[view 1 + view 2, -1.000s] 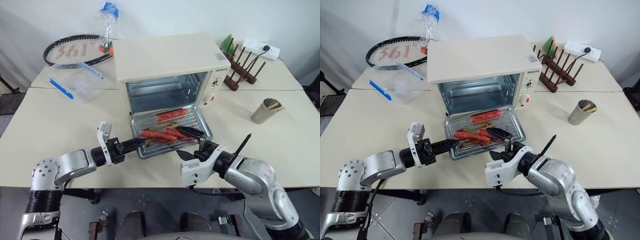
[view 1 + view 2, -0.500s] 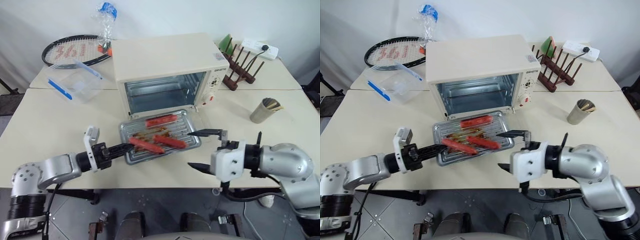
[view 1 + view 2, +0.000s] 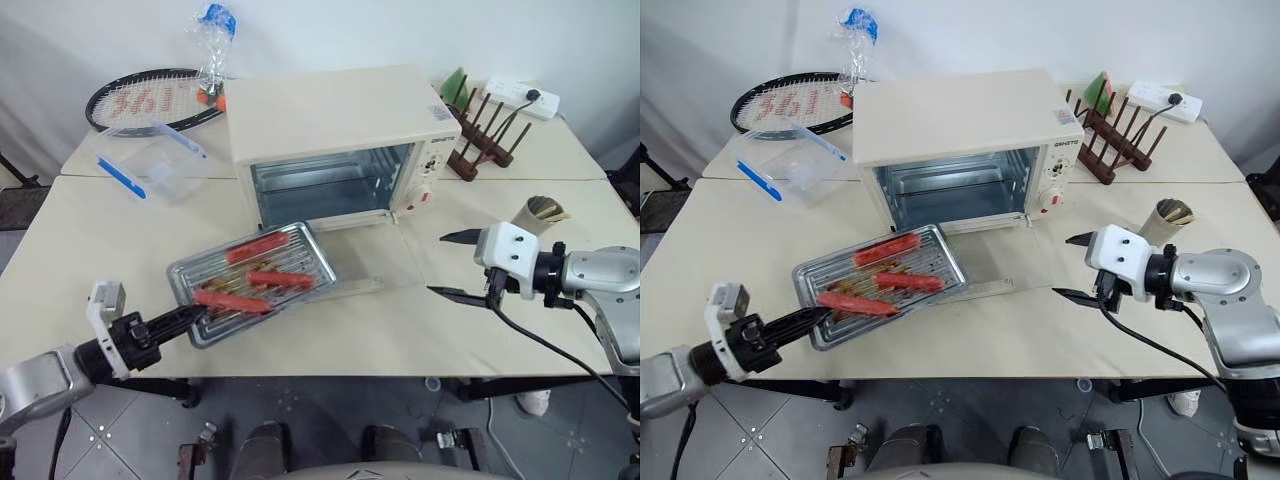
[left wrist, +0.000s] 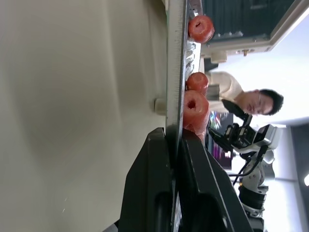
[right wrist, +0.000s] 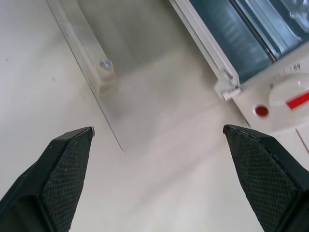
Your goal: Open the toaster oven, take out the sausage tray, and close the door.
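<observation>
Tabletop first: you are looking at a pale cream table (image 3: pixel 80 250) made of sections pushed together, backed by a white wall. On it stands the boxy cream-white toaster oven (image 3: pixel 335 140) with its chamber open; its clear glass door (image 3: pixel 385 265) lies folded flat on the table in front. On either side of the oven you can see a black-framed racket (image 3: pixel 150 98), a clear plastic box with blue trim (image 3: pixel 150 160), a crumpled plastic bag (image 3: pixel 213 40), a dark wooden peg rack (image 3: pixel 485 135) and a white power strip (image 3: pixel 520 97).

The shallow silvery metal sausage tray (image 3: pixel 255 280), with three red-orange sausages, sits out of the oven, left of the door. Your left gripper (image 3: pixel 180 320) is clamped on its near corner; the left wrist view shows the black fingers (image 4: pixel 149 193) pinching the tray's rim edge-on. Whether the tray rests on the table or is lifted just clear, you probably cannot settle from the head views.

Your right gripper (image 3: pixel 455 265) hangs spread wide, holding nothing, over the table right of the door. It partly hides a grey cylindrical cup (image 3: pixel 540 212) behind it. The right wrist view adds the door's hinge end, the red light and a knob
</observation>
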Motion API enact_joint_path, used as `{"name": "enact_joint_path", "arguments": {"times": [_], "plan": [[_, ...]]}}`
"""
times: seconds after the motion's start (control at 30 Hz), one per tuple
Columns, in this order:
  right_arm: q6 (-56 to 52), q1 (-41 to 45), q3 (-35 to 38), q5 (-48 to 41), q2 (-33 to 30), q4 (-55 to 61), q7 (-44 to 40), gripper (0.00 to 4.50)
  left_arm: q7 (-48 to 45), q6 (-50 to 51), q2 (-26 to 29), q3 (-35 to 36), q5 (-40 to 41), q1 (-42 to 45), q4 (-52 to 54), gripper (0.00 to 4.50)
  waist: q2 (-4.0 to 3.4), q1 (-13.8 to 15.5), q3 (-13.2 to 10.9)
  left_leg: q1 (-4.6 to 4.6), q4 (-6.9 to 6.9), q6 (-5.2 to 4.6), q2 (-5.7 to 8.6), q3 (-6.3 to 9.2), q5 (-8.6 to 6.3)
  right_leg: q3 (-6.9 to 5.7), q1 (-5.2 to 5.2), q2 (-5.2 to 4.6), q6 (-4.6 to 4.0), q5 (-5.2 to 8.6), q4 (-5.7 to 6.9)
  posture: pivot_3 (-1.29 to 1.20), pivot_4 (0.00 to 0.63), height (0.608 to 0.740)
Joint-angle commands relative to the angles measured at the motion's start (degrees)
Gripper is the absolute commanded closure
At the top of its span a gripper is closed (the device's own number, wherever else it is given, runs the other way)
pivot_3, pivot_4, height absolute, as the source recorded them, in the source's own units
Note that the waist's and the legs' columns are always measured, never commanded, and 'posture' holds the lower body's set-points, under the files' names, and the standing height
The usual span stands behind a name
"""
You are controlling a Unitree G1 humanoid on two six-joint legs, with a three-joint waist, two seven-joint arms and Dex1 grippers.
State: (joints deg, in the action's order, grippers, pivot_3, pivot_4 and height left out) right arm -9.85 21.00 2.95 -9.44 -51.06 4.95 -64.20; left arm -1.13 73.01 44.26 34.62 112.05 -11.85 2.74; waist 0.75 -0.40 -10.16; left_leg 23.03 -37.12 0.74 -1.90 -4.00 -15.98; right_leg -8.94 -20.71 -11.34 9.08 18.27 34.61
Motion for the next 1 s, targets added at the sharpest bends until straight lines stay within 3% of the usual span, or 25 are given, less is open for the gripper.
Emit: {"name": "enact_joint_path", "arguments": {"times": [0.03, 0.4, 0.5, 0.63, 0.87, 1.0], "plan": [[3.42, 2.44, -0.72, 0.71, 0.39, -5.26, -0.2, 0.01, -2.76, -2.08, -1.62, 5.69, 0.95, -5.78, 5.41, 4.5, -0.04, 0.1, -0.02, 0.0, 0.0, 0.0, 0.0, -0.01, 0.0, 0.0, -0.01, 0.0, 0.0, 0.0, -0.01, 0.0, 0.15, 0.74], [12.82, 7.46, -5.62, 4.69, 2.48, -21.48, -0.47, 0.01, -7.97, -6.82, -6.14, 18.5, 0.95, -23.02, 11.64, 4.5, -0.1, 0.24, -0.06, 0.03, -0.06, -0.03, -0.02, -0.02, -0.03, -0.01, 0.02, 0.01, -0.03, 0.02, -0.13, 0.0, 0.15, 0.74], [15.6, 7.88, -7.09, 6.13, 2.72, -25.24, -0.83, 0.56, -8.23, -8.19, -8.26, 22.23, 0.95, -25.59, 11.68, 4.5, -0.12, 0.16, -0.07, 0.04, -0.06, -0.03, -0.01, -0.03, -0.04, 0.0, 0.01, 0.0, -0.03, 0.02, -0.14, 0.0, 0.15, 0.74], [18.57, 8.56, -7.66, 6.91, 4.28, -28.76, -0.26, 1.97, -5.96, -10.16, -10.67, 24.02, 0.95, -24.81, 11.36, 4.5, -0.11, 0.24, -0.07, 0.03, -0.05, -0.01, -0.03, -0.03, -0.05, -0.02, 0.03, 0.01, -0.05, 0.02, -0.18, 0.0, 0.15, 0.74], [14.37, 9.2, -5.86, 1.86, 8.79, -26.03, -0.88, 4.36, -0.71, -12.08, -14.14, 23.6, 0.95, -20.3, 9.69, 4.5, -0.1, 0.21, -0.06, 0.03, -0.12, -0.02, -0.05, 0.0, -0.06, -0.02, 0.05, 0.02, -0.05, 0.02, -0.12, 0.0, 0.15, 0.74], [9.05, 9.12, -4.36, -1.73, 9.99, -21.56, -0.72, 4.47, 1.6, -12.04, -14.92, 22.65, 0.95, -18.63, 9.44, 4.5, -0.1, 0.28, -0.06, 0.04, -0.12, -0.02, -0.05, 0.01, -0.06, -0.02, 0.04, 0.02, -0.04, 0.02, -0.12, 0.0, 0.15, 0.74]]}}
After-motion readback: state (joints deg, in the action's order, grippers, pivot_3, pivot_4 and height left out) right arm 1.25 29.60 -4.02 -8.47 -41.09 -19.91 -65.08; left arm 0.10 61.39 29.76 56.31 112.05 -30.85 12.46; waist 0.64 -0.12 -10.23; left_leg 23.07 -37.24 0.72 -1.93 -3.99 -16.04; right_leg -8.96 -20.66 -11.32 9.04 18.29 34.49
